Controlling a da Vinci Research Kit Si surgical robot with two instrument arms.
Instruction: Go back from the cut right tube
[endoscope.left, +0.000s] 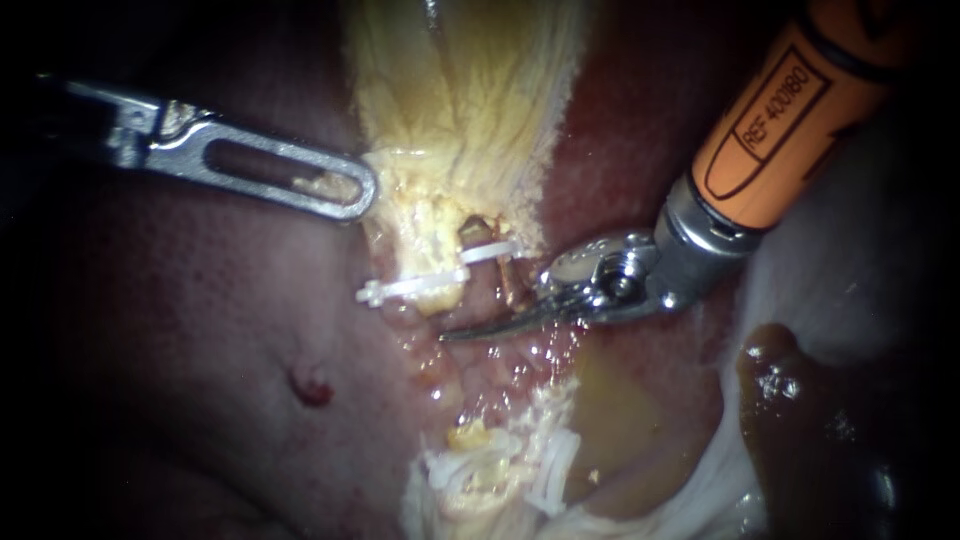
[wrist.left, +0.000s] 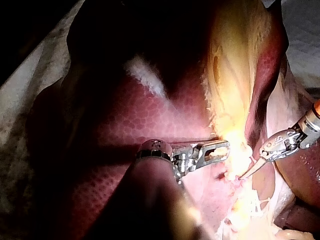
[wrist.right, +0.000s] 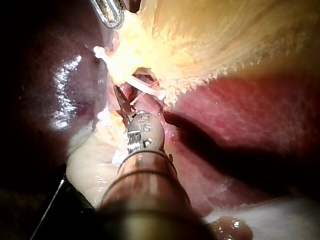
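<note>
The short reddish cut right tube (endoscope.left: 509, 284) is seen just under the white plastic clip (endoscope.left: 440, 281), at the foot of the pale yellow tissue (endoscope.left: 460, 120) on the dark red liver (endoscope.left: 200, 330). The cut is judged done, so the withdrawal is in hand. The right instrument (endoscope.left: 485, 328), with its curved blades pressed together, lies just beside the tube. It is to be drawn back along its own shaft, clear of the clip. The edge of the yellow tissue is pinched by the jaws of the left instrument (endoscope.left: 352, 193).
</note>
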